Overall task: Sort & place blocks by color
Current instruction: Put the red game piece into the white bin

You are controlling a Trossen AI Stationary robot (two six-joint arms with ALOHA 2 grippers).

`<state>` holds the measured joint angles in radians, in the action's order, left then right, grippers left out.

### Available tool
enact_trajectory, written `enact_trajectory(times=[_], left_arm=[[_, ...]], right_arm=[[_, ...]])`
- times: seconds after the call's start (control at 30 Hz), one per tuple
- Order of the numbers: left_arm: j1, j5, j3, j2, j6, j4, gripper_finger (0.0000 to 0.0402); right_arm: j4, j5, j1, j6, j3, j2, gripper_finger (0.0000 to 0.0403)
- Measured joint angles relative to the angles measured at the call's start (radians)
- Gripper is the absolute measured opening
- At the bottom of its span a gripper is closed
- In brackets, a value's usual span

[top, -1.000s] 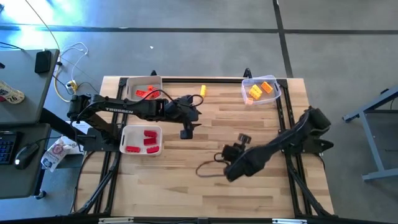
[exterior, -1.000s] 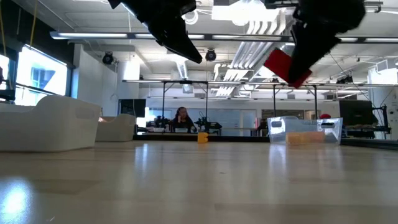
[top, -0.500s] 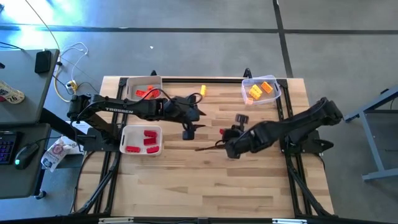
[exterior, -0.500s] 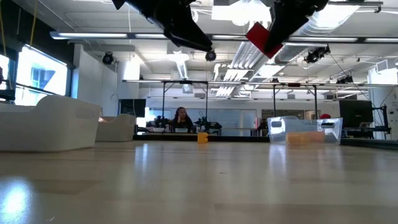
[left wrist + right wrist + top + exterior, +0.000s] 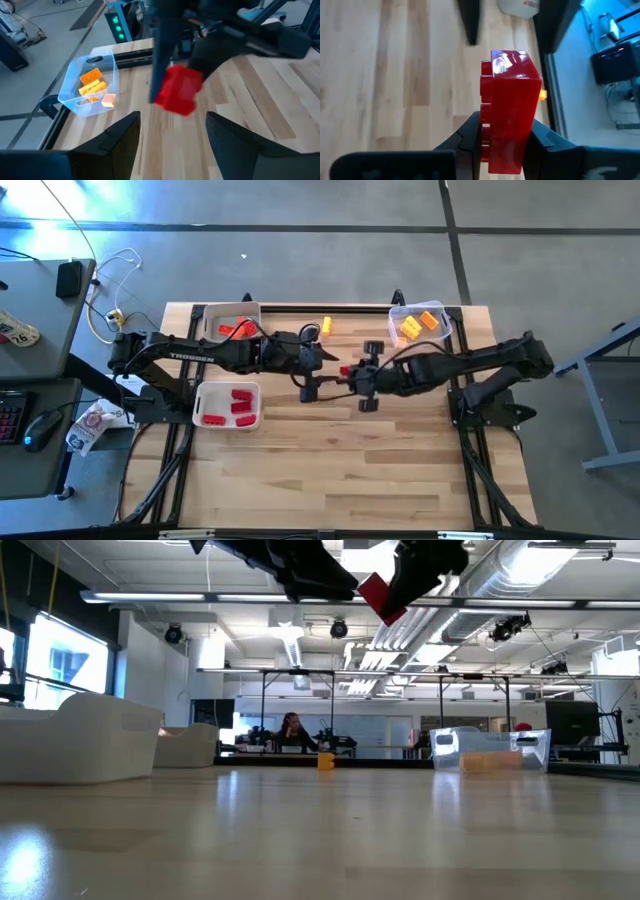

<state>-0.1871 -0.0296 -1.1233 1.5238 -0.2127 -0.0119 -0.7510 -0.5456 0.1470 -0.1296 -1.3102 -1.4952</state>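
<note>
- Transfer under way: right gripper (image 5: 346, 372), jaws pinching a red block (image 5: 509, 106), has swung across to meet the left gripper (image 5: 322, 373).
- Left jaws spread, block just ahead: handover looks imminent.

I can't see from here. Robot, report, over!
Right gripper shut on red block, midair. Left gripper open, facing it. Nothing between.

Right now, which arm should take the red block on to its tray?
Left. Its open pincer faces the red block held mid-air in the right pincer, and the red tray lies on the left arm's side, far from the right arm.
</note>
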Motion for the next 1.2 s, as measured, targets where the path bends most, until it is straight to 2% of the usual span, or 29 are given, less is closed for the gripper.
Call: enact_trajectory(times=[0.13, 0.33, 0.6, 0.73, 0.87, 1.0, 1.1, 1.2], left_arm=[[0.0, 0.0, 0.0, 0.0, 0.0, 0.003, 0.0211], [-0.002, -0.008, 0.0, 0.0, 0.0, 0.022, 0.0211], [-0.003, -0.006, 0.0, 0.0, -0.048, 0.039, 0.0206], [-0.002, -0.004, 0.0, 0.0, -0.05, 0.039, 0.0175], [-0.002, -0.004, 0.0, 0.0, -0.053, 0.039, 0.0121], [-0.001, 0.0, 0.0, 0.0, -0.065, 0.03, 0.0074], [0.0, 0.003, 0.0, 0.0, -0.056, 0.02, 0.0071], [-0.001, 0.002, 0.0, 0.0, -0.042, 0.011, 0.0071]], right_arm=[[0.037, 0.008, -0.026, -0.051, 0.0, 0.0, 0.0071], [0.103, 0.097, -0.043, -0.089, 0.0, -0.001, 0.0071], [0.184, 0.107, -0.043, -0.088, 0.0, -0.001, 0.0071], [0.189, 0.11, -0.047, -0.05, 0.0, -0.001, 0.0071], [0.188, 0.117, -0.056, -0.019, 0.0, -0.001, 0.008], [0.183, 0.189, -0.069, 0.003, 0.0, -0.001, 0.0084], [0.182, 0.261, -0.082, 0.006, 0.0, -0.001, 0.0086], [0.184, 0.274, -0.093, 0.021, 0.0, -0.001, 0.0094]])
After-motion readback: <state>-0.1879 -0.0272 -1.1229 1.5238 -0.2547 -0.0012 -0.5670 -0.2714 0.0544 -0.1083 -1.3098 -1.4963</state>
